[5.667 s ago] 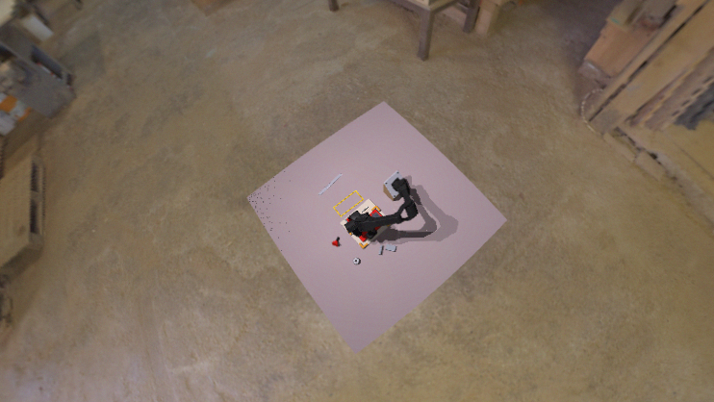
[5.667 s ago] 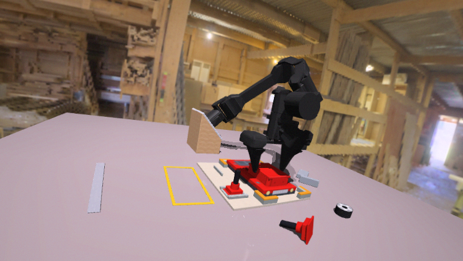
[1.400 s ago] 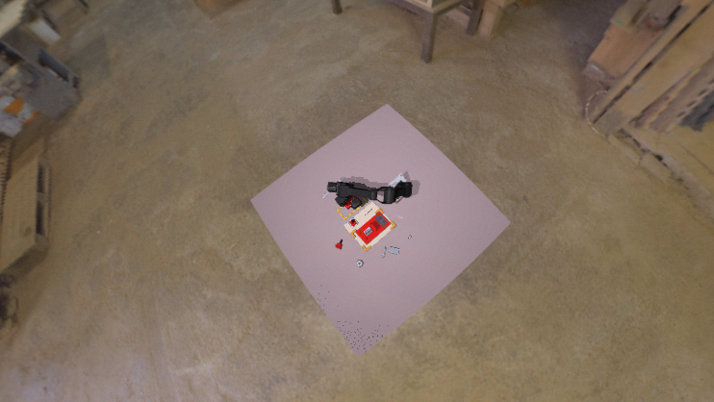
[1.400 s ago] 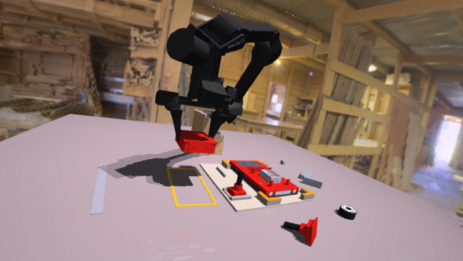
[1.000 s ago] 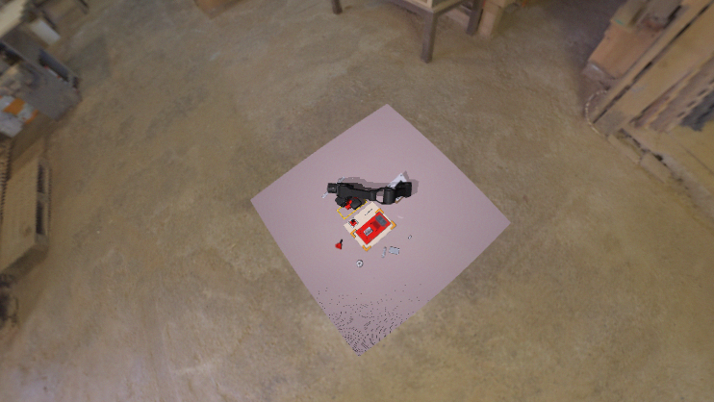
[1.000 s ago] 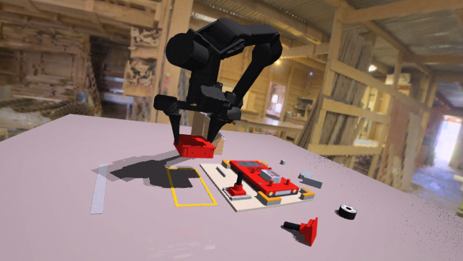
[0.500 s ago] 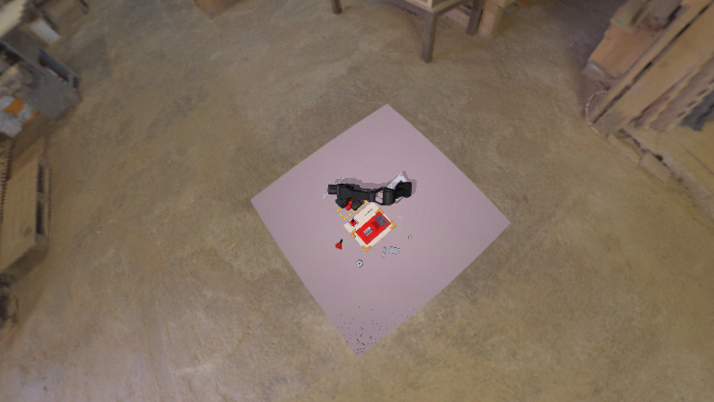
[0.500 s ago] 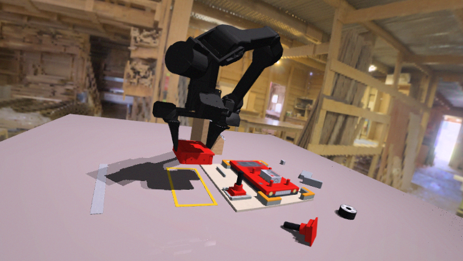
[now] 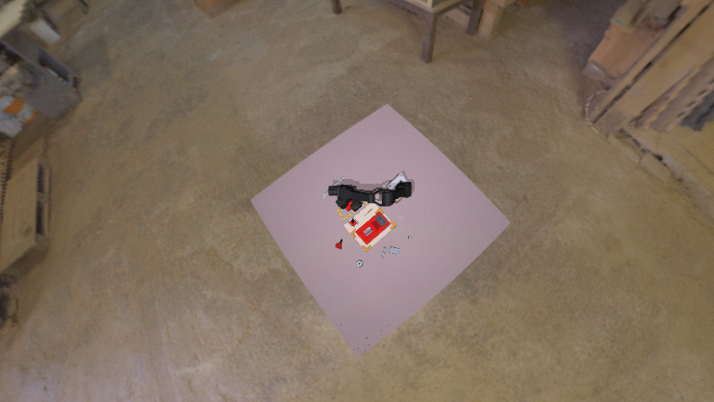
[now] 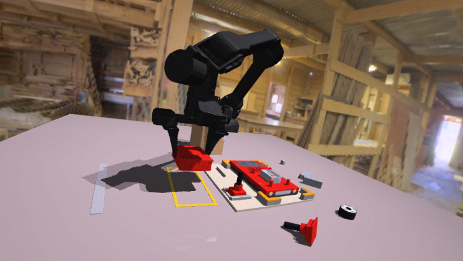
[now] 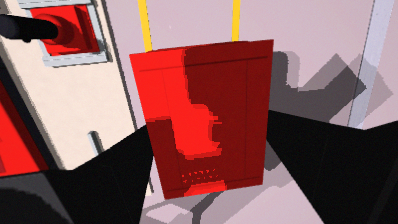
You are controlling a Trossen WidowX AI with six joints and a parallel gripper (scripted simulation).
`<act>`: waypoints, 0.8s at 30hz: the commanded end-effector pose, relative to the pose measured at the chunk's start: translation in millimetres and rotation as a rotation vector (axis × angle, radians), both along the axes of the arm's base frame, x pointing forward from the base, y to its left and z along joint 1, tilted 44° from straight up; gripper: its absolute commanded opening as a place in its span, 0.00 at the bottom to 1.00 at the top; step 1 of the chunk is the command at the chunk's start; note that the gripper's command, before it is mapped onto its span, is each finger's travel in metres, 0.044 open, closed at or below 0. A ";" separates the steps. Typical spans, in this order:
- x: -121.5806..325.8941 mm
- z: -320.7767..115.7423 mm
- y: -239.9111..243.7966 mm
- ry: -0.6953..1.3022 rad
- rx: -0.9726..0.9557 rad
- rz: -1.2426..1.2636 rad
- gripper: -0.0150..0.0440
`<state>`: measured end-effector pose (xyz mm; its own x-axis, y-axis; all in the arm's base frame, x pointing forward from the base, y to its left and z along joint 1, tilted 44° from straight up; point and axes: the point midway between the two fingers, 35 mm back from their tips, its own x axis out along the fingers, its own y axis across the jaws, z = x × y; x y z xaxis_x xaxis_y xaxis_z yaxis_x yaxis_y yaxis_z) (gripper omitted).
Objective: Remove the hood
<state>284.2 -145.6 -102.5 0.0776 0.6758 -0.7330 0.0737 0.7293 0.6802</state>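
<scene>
The red hood (image 9: pixel 348 205) (image 10: pixel 194 160) (image 11: pixel 225 100) is a shallow box-like panel, held roughly level above the table. My gripper (image 10: pixel 191 155) (image 11: pixel 206 123) is shut on it, one black finger at each long side. The marked area is a yellow outline (image 10: pixel 194 205) (image 11: pixel 236 20) on the table. The hood hangs over or near its rear end, and a shadow falls inside the outline. The toy car (image 9: pixel 364 238) (image 10: pixel 280 187) (image 11: pixel 12 135) is red, with a grey engine block showing in its open front. The hood's underside is hidden in the wrist view.
The car sits on a cream board (image 10: pixel 243 206) (image 11: pixel 92 100) between orange-topped corner brackets. A red-based black lever (image 10: pixel 238 189) stands on the board's near-left part. A grey strip (image 10: pixel 98 189) lies left of the outline. A loose red lever piece (image 10: pixel 309 231), a wheel (image 10: pixel 347 212) and grey blocks (image 10: pixel 312 181) lie around.
</scene>
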 end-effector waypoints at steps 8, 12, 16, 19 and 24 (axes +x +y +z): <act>-0.1 -7.6 8.4 0.004 0.005 -0.006 0.25; 0.0 -10.2 11.1 0.004 0.005 -0.006 0.25; 0.1 -12.8 13.8 0.004 0.005 -0.006 0.25; 0.1 -14.8 15.8 0.004 0.006 -0.006 0.25; 0.1 -17.9 19.2 0.003 0.006 -0.006 0.25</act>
